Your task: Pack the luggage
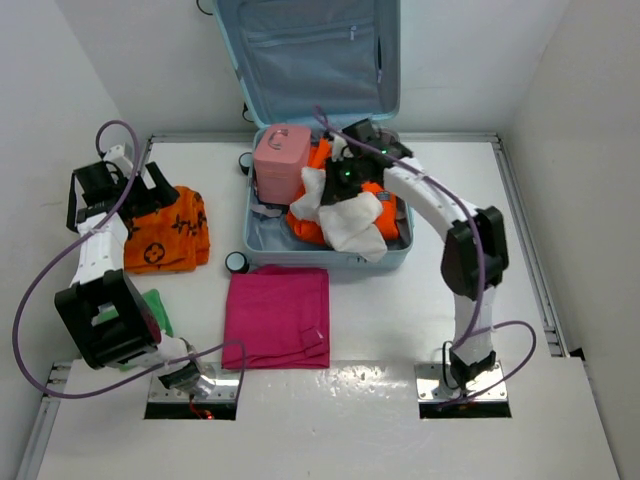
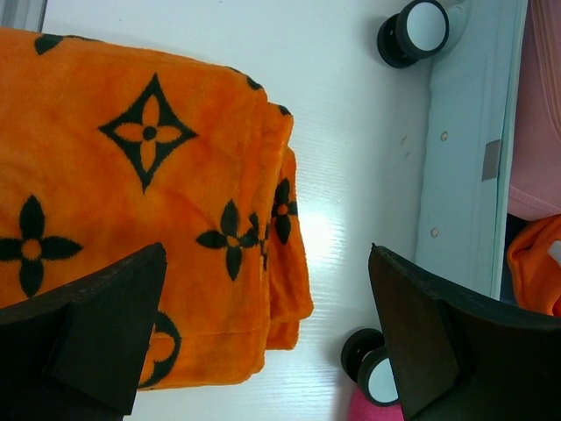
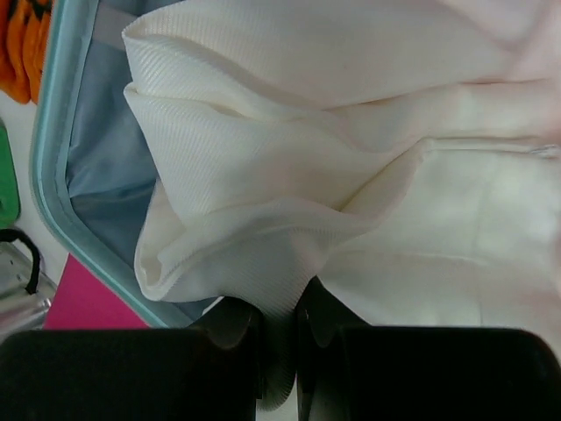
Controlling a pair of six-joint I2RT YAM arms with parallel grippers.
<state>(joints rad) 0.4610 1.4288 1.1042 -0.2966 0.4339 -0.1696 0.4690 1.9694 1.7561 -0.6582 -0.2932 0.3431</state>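
Observation:
The pale aqua suitcase (image 1: 392, 256) lies open at the back centre, its lid (image 1: 305, 50) against the wall. Inside are a small pink case (image 1: 281, 160), orange cloth (image 1: 305, 228) and a white cloth (image 1: 352, 222). My right gripper (image 1: 340, 183) is over the suitcase, shut on the white cloth (image 3: 298, 175), which is pinched between its fingers (image 3: 230, 320). My left gripper (image 1: 120, 185) is open above the orange patterned blanket (image 1: 165, 232); in the left wrist view the blanket (image 2: 131, 202) lies under and between the spread fingers (image 2: 105, 324), empty.
A folded magenta towel (image 1: 278, 316) lies in front of the suitcase. A green item (image 1: 155, 305) sits by the left arm. Suitcase wheels (image 2: 412, 31) and the shell edge (image 2: 460, 158) show to the right of the blanket.

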